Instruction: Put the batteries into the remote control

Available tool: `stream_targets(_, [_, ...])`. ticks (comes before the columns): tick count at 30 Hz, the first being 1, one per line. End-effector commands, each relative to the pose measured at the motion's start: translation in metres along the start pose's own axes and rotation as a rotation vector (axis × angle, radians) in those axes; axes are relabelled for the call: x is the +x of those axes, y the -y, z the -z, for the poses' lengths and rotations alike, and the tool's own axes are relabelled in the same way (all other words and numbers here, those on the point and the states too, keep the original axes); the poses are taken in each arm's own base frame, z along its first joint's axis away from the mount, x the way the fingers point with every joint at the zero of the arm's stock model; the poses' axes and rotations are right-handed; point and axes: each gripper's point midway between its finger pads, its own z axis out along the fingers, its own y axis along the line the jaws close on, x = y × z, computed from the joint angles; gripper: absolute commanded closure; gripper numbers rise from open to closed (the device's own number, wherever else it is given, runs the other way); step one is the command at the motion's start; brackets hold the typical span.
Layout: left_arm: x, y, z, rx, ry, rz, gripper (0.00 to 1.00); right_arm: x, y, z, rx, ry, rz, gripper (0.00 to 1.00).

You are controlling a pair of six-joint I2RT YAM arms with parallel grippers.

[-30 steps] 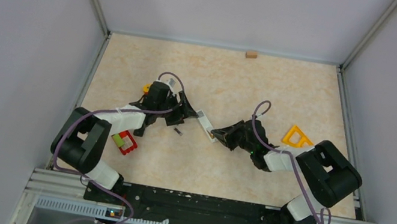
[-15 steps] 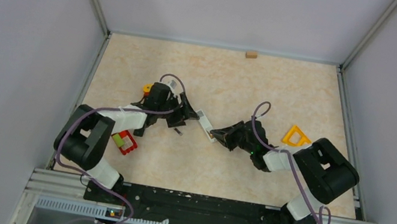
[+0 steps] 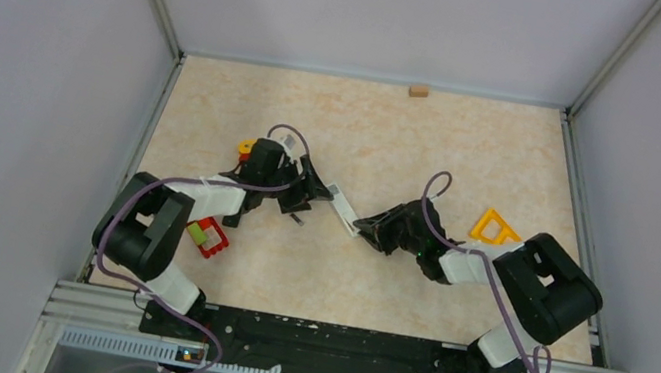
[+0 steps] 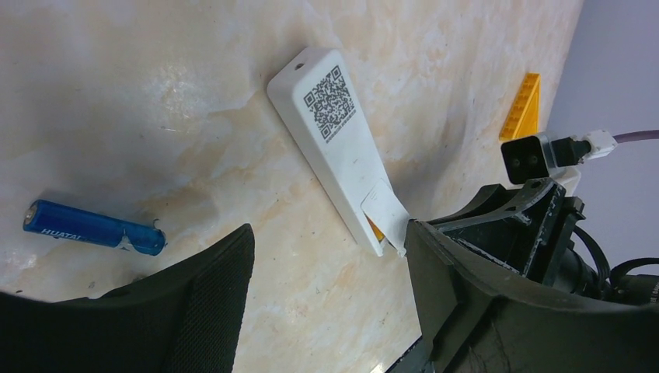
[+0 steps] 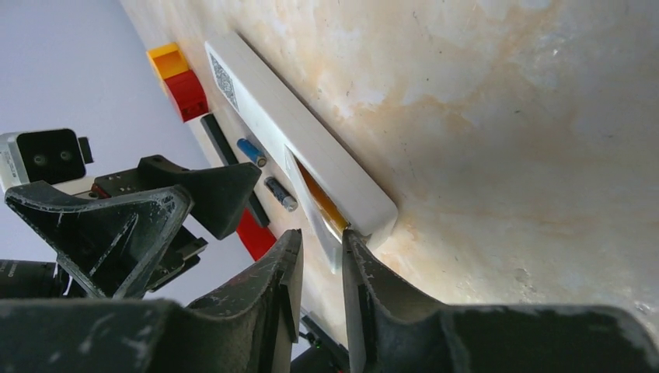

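Locate the one remote control (image 4: 334,132) lying flat on the desk (image 3: 368,122) between both claws. The left claw (image 4: 330,241) stands apart beside it, holding nothing. The right claw (image 5: 320,237) is slightly open by the cover flap (image 4: 383,206) at the remote's end. Count three batteries: the blue battery (image 4: 93,227) and the dark battery (image 5: 280,193) lie alongside the remote, and the orange battery (image 5: 325,203) sits inside it. The desk is beige and marbled. The walls (image 3: 386,13) are plain grey.

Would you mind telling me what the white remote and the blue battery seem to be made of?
The remote looks like smooth matte white plastic, judging by its moulded, rounded edges. The blue battery seems to be a metal cell in a glossy printed wrap; light glints along it, though little bare metal shows.
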Motion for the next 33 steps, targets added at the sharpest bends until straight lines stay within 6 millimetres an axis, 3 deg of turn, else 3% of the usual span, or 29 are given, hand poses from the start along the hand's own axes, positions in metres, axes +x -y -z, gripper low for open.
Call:
stream_targets(1, [-0.003,0.002,-0.003,0.025,0.007,-0.002,0.26,-0.006,-0.023,0.006,-0.041,0.03,0.025,0.72])
stream_targets(9, [-0.003,0.003,-0.003,0.03,0.004,-0.002,0.25,-0.003,-0.028,0.019,-0.041,0.019,0.033,0.65])
stream_targets(19, [-0.003,0.003,-0.006,0.029,-0.007,0.006,0.23,-0.003,-0.002,0.012,0.045,0.019,0.029,0.65])
stream_targets(26, [-0.02,0.006,-0.005,-0.016,0.046,-0.029,0.15,-0.006,0.004,0.002,0.078,0.023,0.07,0.67])
stream_targets(33, [-0.041,0.001,-0.013,-0.095,0.064,-0.09,0.05,-0.005,0.002,-0.004,0.06,0.016,0.103,0.62])
